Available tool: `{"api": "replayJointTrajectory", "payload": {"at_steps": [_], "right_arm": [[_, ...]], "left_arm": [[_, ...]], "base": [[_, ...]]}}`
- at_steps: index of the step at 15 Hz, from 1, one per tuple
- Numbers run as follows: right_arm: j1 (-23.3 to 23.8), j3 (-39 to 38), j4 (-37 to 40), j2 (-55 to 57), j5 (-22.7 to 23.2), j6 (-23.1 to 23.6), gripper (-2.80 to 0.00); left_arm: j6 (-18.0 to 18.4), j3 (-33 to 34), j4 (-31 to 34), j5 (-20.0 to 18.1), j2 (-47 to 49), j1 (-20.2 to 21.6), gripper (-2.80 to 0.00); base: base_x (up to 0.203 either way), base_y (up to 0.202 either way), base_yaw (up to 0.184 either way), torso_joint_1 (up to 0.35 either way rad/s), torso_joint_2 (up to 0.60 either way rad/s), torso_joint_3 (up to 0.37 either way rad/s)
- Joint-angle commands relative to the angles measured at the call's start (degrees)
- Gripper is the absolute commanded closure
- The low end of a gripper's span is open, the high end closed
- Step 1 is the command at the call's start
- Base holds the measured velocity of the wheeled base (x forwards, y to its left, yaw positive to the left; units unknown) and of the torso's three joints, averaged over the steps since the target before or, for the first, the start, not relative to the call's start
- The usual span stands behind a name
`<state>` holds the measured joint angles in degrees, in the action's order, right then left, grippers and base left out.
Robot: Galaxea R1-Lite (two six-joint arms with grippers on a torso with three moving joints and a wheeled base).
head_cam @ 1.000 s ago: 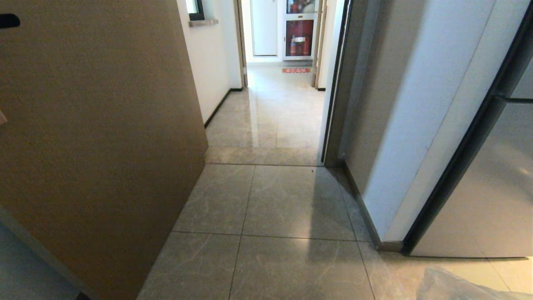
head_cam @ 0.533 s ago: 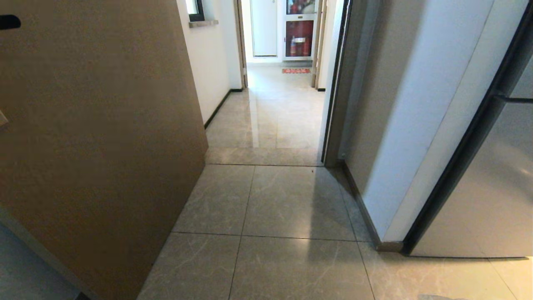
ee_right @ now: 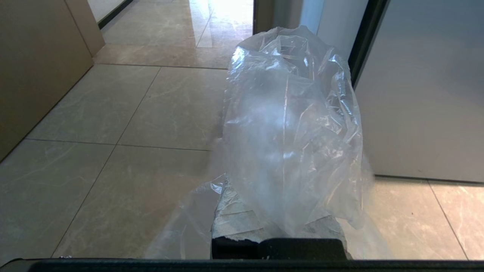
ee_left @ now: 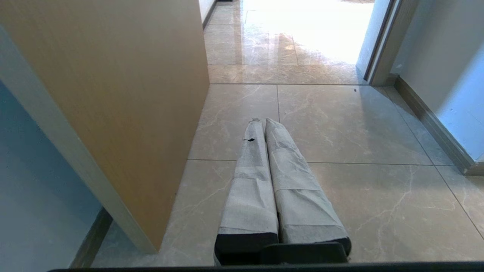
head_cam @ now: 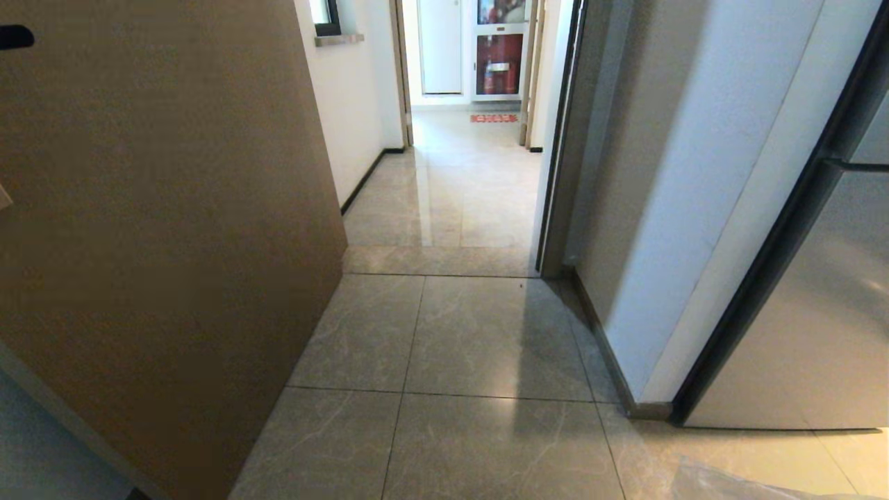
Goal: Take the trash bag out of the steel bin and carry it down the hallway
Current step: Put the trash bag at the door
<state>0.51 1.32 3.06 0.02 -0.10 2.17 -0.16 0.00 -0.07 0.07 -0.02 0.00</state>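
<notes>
Daylight from the far hallway (head_cam: 479, 173) glares off glossy floor tiles (ee_left: 314, 37); foreground shadowed.

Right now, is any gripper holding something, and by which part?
The right gripper is shut on the trash bag, though the bag hides which part it grips. The left gripper is shut and holds nothing.

**Glossy tile floor, doorway ahead**

I see the floor (head_cam: 479, 347) in large grey-beige stone-look tiles with thin dark grout lines, running through a doorway into the hallway (head_cam: 465, 180). A tan panel (head_cam: 160, 229) stands on it at my left, and a red mat (head_cam: 494, 118) lies at the hallway's far end.
</notes>
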Motion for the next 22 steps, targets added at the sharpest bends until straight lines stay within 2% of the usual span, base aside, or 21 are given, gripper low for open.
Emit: {"api": "replayJointTrajectory", "payload": {"at_steps": [1, 22], "right_arm": [[-0.06, 0.0, 0.02, 0.06, 0.01, 0.06, 0.0], [0.01, 0.0, 0.02, 0.06, 0.01, 0.03, 0.0]], "left_arm": [[-0.02, 0.0, -0.01, 0.01, 0.02, 0.0, 0.0], [0.07, 0.0, -0.01, 0.01, 0.02, 0.0, 0.0]], "base": [[0.0, 0.0, 0.0, 0.0, 0.0, 0.0], [0.0, 0.0, 0.0, 0.0, 0.0, 0.0]]}}
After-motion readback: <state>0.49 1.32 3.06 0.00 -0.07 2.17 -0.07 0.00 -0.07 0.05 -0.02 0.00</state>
